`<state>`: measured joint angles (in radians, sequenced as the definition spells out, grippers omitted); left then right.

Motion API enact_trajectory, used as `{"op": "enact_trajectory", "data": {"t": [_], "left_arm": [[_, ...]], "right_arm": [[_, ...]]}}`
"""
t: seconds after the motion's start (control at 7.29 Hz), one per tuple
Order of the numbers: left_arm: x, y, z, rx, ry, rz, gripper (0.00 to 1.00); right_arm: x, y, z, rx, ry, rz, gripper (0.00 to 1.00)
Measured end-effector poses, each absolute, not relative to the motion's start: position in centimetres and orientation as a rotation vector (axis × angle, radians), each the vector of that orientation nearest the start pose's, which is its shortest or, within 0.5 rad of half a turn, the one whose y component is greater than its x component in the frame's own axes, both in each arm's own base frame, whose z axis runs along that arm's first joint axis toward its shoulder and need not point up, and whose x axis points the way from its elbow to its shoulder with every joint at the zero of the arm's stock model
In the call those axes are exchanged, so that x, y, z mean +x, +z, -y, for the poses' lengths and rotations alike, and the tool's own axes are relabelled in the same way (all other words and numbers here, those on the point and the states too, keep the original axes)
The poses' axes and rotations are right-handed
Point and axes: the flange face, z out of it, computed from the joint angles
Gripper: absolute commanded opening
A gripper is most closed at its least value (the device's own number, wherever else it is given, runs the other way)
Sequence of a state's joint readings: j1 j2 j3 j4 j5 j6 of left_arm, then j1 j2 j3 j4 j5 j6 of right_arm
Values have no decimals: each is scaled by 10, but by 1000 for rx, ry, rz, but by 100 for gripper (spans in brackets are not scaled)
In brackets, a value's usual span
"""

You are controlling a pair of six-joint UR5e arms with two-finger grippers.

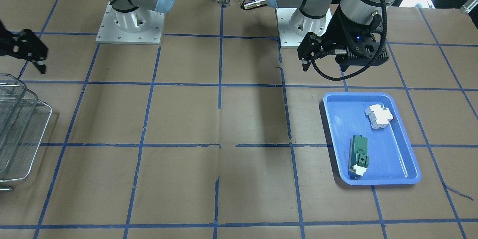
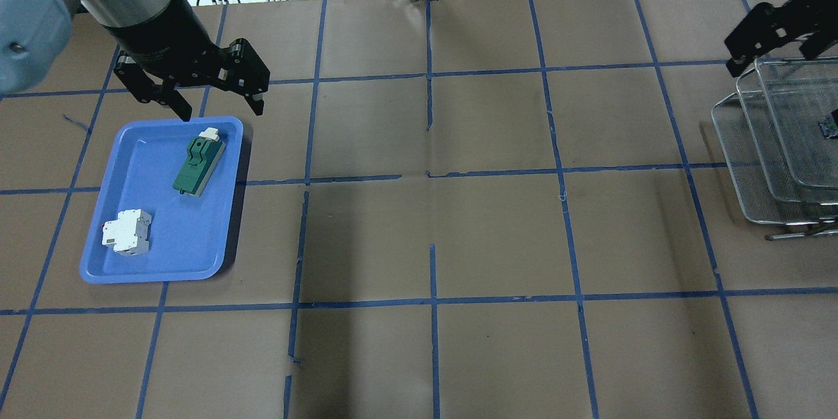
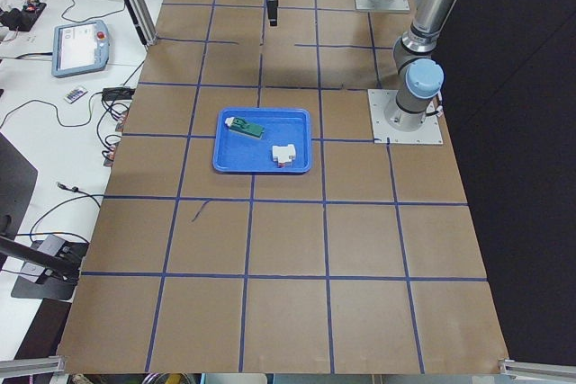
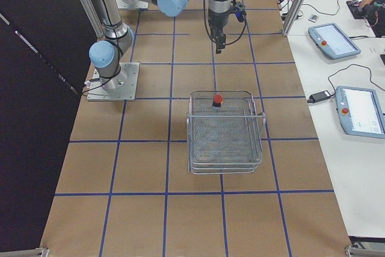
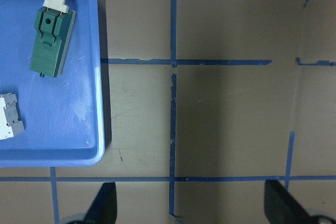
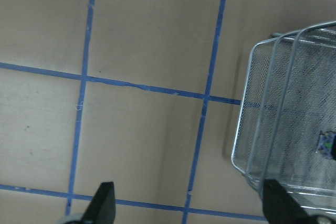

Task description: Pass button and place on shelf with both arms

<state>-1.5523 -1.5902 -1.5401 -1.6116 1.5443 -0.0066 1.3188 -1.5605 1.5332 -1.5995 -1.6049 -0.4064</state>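
First, shelf (image 4: 225, 148): wire-mesh rack with stacked tiers, at the table's right end.
Button (image 4: 217, 99): upright on the top tier, red cap up, near the shelf's inner edge.
Right gripper (image 4: 218, 45): raised past that inner edge — fingers spread, empty.
Blue tray (image 2: 105, 262): well apart, at the left end — holds green block (image 2: 198, 165) and white breaker (image 2: 126, 231).
Left gripper (image 2: 216, 105): above bare table beyond the tray's corner, fingers spread, empty.
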Motion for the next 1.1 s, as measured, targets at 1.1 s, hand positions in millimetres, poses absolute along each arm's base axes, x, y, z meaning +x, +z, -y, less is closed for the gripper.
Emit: {"op": "enact_trajectory", "data": {"t": [1.1], "left_arm": [[-126,491,500,-31,11,-3167,100]], "right_arm": [[141,503,517,-36,-106,-3128,100]]}}
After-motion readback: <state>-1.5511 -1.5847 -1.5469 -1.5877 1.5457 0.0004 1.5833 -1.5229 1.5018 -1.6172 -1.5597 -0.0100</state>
